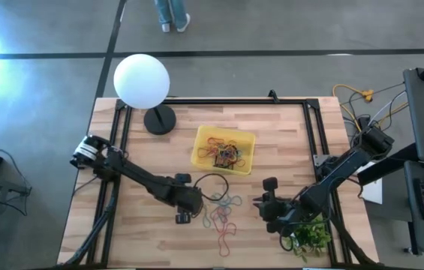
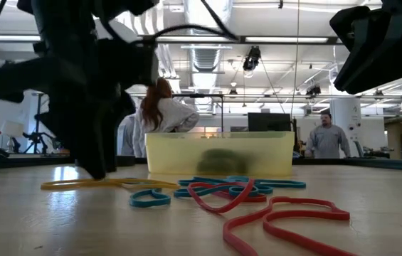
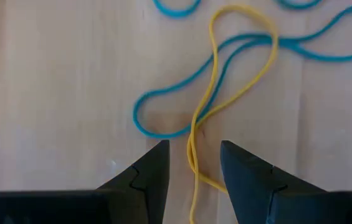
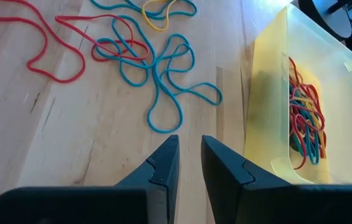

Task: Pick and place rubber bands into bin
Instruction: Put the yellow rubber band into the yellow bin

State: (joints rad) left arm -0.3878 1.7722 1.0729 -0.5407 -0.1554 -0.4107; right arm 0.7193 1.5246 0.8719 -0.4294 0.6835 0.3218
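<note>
The left end effector (image 3: 193,163) was seen lowered to the surface (image 3: 51,93) with its fingers apart, a yellow rubber band (image 3: 238,68) lying between them but not yet gripped. The band's long axis ran straight ahead of the fingers, away from the wrist, crossing a blue band (image 3: 176,102). The right end effector (image 4: 189,160), nearly closed and empty, was held raised over the table, farther from the loose bands.

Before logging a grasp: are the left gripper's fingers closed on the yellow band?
Not yet: the left gripper is open, fingers either side of the yellow band on the table.
</note>
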